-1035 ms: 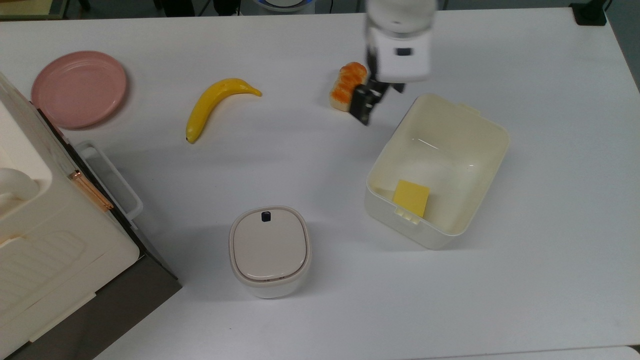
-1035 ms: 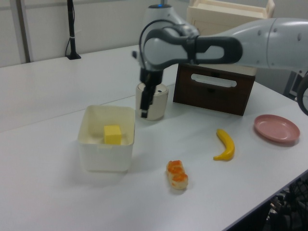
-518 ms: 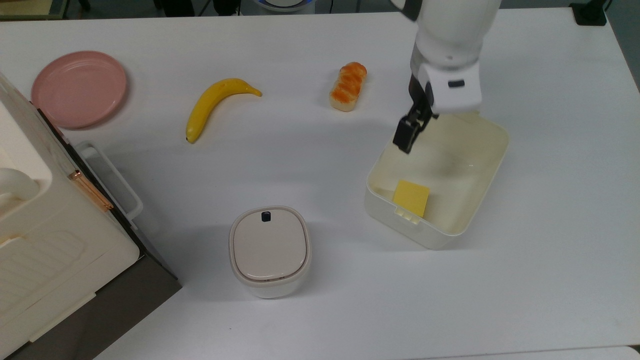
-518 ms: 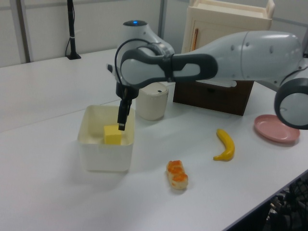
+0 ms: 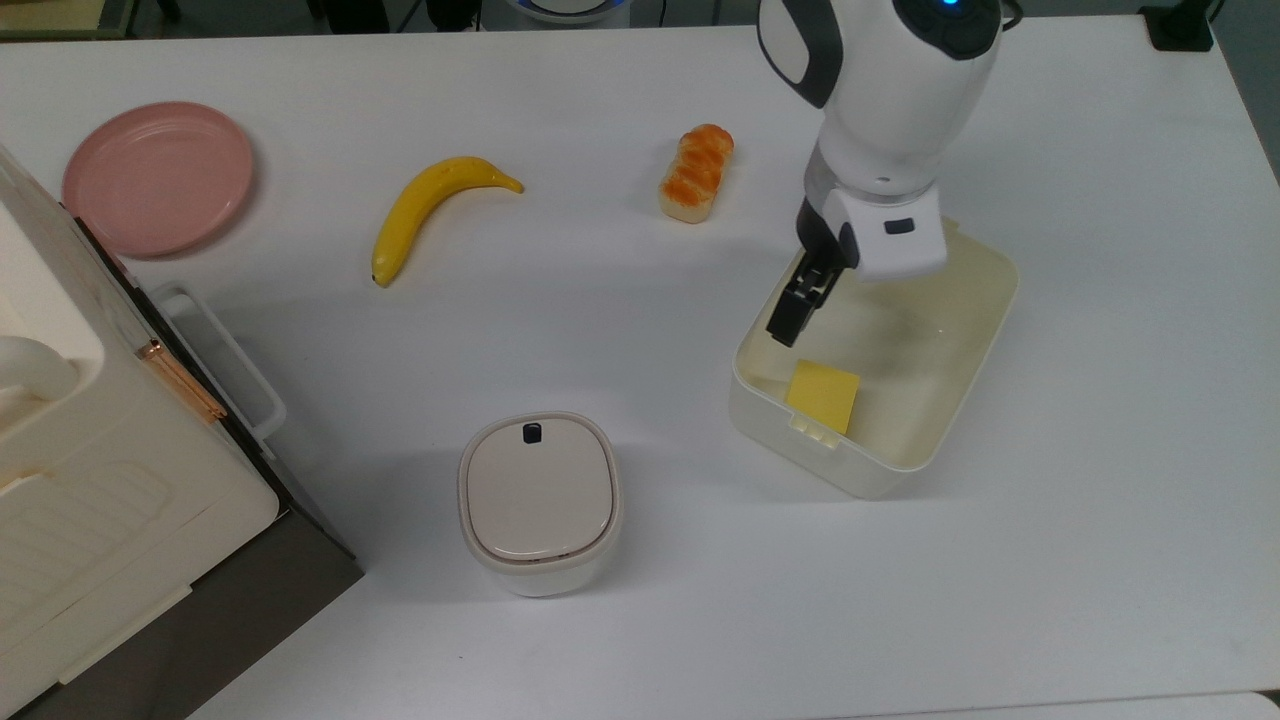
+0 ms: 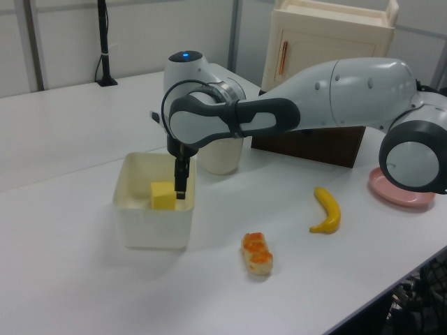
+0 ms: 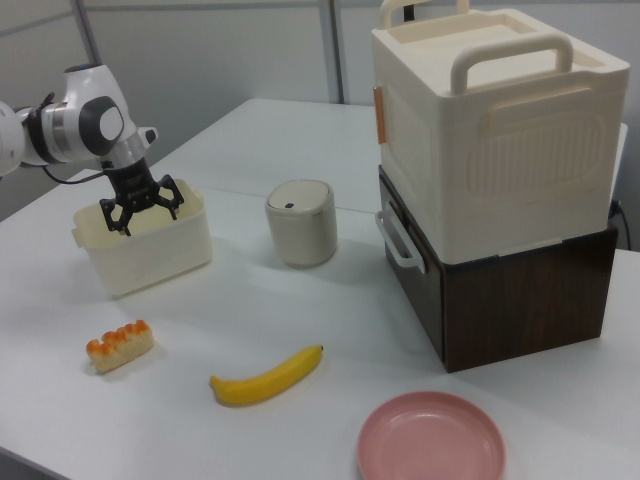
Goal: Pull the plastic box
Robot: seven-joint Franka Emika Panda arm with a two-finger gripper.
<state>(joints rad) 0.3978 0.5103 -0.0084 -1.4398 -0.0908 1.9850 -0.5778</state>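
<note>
**Operator:** Top view has the plastic box on the white table, over toward the top view's right. My gripper is lowered into the open mouth of the box, just inside the wall on the top view's left. A yellow square piece sits against the rim tab on the near side, close to my fingertips but apart from them.

**Observer:** Are the fingers spread or pinched?

**Operator:** Spread. In the right view the gripper shows its two fingers splayed apart over the rim of the box, clasping nothing. In the left view the gripper hangs straight down inside the box, just beside the yellow piece.

**Observer:** What else is around?

**Operator:** A bread roll lies near the box on the top view's upper left, and a banana further left. A pink plate sits at the far left. A small lidded bin with a dark button stands well apart from the box, and a large cream case rests on a dark brown cabinet.
</note>
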